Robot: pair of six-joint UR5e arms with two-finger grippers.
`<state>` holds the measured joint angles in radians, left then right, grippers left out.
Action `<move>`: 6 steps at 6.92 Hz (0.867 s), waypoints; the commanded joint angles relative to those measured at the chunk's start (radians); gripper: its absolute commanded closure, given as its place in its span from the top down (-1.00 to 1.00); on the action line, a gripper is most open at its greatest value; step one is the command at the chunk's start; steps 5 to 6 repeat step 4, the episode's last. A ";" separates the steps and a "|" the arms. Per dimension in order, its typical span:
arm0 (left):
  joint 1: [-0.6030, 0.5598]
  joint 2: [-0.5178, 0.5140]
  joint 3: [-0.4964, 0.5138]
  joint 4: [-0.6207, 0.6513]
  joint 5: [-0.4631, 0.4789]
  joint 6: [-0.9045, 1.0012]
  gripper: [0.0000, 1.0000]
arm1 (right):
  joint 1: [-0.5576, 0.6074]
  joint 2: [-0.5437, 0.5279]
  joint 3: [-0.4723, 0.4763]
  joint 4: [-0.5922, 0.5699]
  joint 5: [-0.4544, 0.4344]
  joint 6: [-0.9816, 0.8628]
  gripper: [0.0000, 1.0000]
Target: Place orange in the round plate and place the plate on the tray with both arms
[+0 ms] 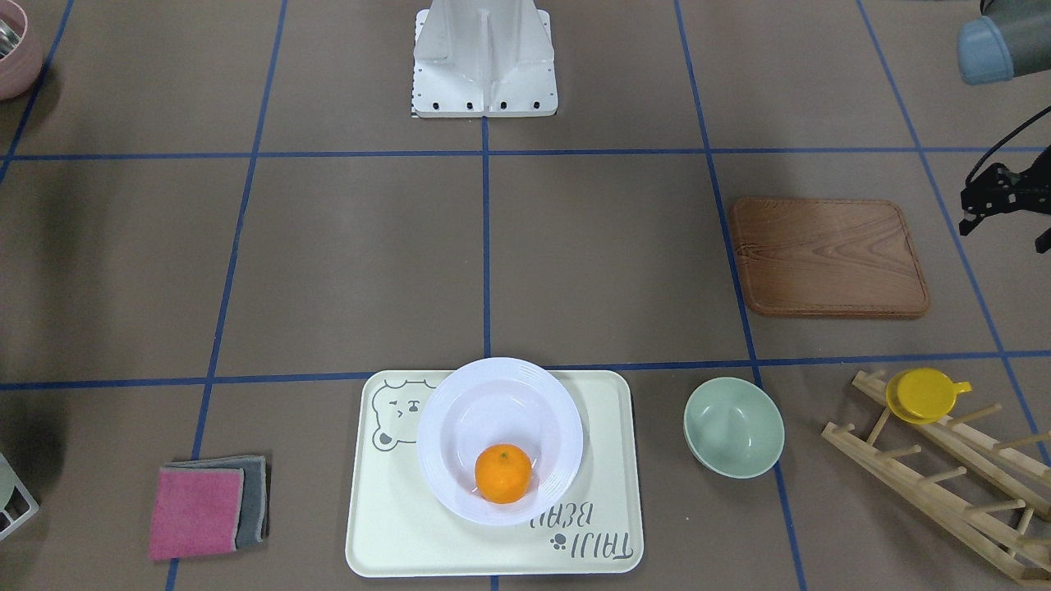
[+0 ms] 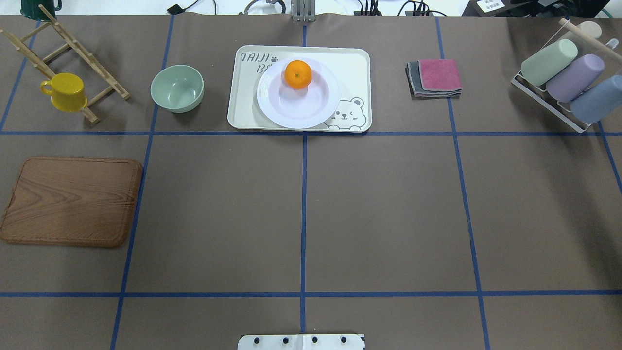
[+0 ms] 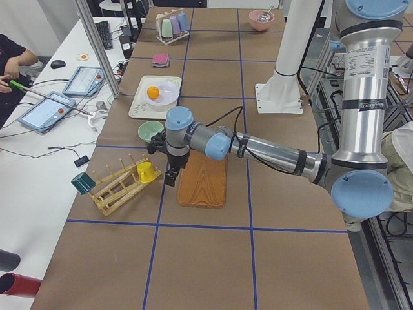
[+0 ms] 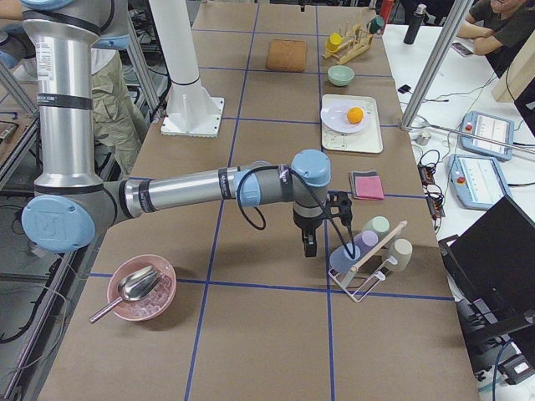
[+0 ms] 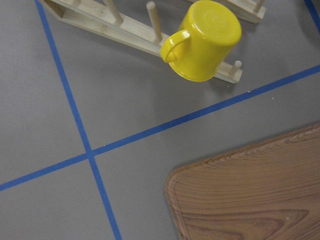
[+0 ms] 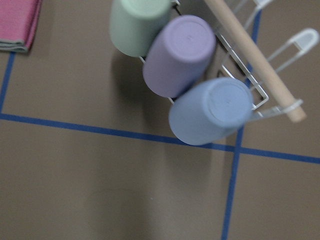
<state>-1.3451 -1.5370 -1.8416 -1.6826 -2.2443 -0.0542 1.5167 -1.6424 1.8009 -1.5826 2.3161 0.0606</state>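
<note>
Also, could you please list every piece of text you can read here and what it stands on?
"TAIJI BEAR": grey lettering on the cream rectangular tray, partly covered overhead by the white round plate.
Vertical lettering on the silver left arm: too small to read.

Open centre, crowded far row

The table (image 2: pixel 379 209) is open in the middle, up to the tray (image 2: pixel 354 63); the mint bowl (image 2: pixel 177 88) stands near its left side, folded cloths (image 2: pixel 437 77) near its right; wooden board (image 2: pixel 70 201), peg rack (image 5: pixel 100 22) and cup rack (image 6: pixel 250 55) occupy the outer ends.
</note>
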 commanded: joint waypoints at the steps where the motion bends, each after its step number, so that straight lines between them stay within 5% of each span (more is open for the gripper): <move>1: -0.035 0.038 -0.005 0.044 -0.021 0.030 0.96 | 0.030 -0.062 0.003 0.001 0.002 -0.018 1.00; 6: -0.043 0.052 -0.005 0.043 -0.023 0.028 0.96 | 0.028 -0.063 0.003 0.004 0.003 -0.018 1.00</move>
